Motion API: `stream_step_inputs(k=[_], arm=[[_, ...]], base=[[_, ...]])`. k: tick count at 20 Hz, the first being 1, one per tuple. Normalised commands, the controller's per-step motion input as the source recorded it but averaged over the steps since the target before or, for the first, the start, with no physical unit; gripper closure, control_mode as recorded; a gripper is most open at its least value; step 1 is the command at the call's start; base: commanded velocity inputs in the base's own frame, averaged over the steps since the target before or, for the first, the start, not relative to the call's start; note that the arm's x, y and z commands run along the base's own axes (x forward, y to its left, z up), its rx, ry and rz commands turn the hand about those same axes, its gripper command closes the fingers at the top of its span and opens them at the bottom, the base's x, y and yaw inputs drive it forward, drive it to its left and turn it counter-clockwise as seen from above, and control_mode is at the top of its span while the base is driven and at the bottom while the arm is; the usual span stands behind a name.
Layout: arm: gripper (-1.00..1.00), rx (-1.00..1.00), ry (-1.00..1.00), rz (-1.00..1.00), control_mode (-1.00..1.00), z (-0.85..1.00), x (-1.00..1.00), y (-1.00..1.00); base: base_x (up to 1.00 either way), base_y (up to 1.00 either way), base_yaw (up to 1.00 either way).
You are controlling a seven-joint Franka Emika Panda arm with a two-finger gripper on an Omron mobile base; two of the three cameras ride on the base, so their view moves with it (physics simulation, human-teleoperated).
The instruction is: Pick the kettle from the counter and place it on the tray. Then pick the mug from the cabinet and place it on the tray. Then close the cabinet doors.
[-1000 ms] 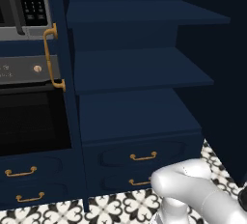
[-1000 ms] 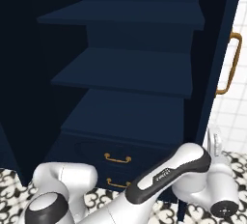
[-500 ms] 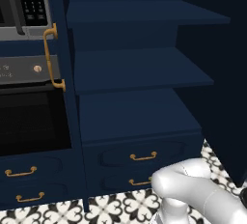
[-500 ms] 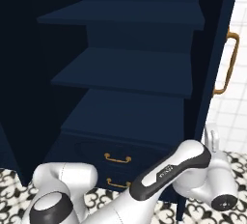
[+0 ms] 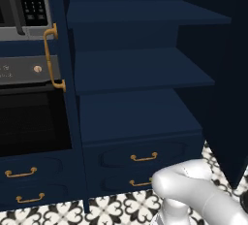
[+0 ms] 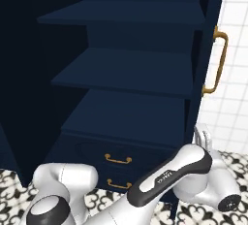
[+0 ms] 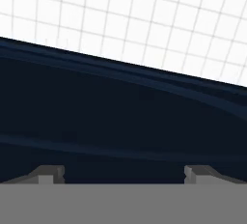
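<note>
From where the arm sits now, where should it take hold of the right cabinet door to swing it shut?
Probably the vertical brass bar handle on the right cabinet door. It stands off the panel, so the open gripper could straddle it from the door's outer face. Pushing that face might also work.

Three navy shelves (image 5: 140,69), four brass-handled drawers (image 5: 143,157).

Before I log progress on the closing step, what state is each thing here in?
cabinet: open, visible shelves bare.
right cabinet door: swung open.
drawers: shut.
oven: door shut.
tool: open, holding nothing, facing a navy panel.
</note>
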Motion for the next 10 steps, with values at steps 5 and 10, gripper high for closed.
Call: stream_step_inputs(k=[5, 10], arm=[[-1.0, -0.04, 0.0, 0.16, -1.0, 0.0, 0.0, 0.53], [-1.0, -0.04, 0.0, 0.16, -1.0, 0.0, 0.04, 0.52]], base=[[0.0, 0.0, 0.0], [0.0, 0.0, 0.0]])
